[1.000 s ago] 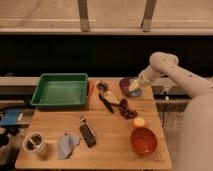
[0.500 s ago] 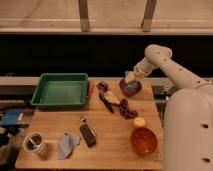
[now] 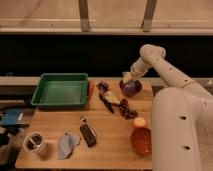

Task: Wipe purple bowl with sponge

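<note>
The purple bowl sits at the back right of the wooden table. My gripper hangs at the bowl's back rim, reaching down from the white arm at the right. It is shut on the sponge, whose pale yellow face shows just above the bowl's left inner edge. I cannot tell whether the sponge touches the bowl's inside.
A green tray stands at the back left. Dark utensils, dark grapes and a yellow fruit lie mid-table. An orange bowl is at front right. A black remote, blue-grey cloth and white cup sit along the front.
The arm has moved only a little, and its elbow still rises behind the bowl. The gripper with the sponge has stayed over the purple bowl, shifting slightly left.
</note>
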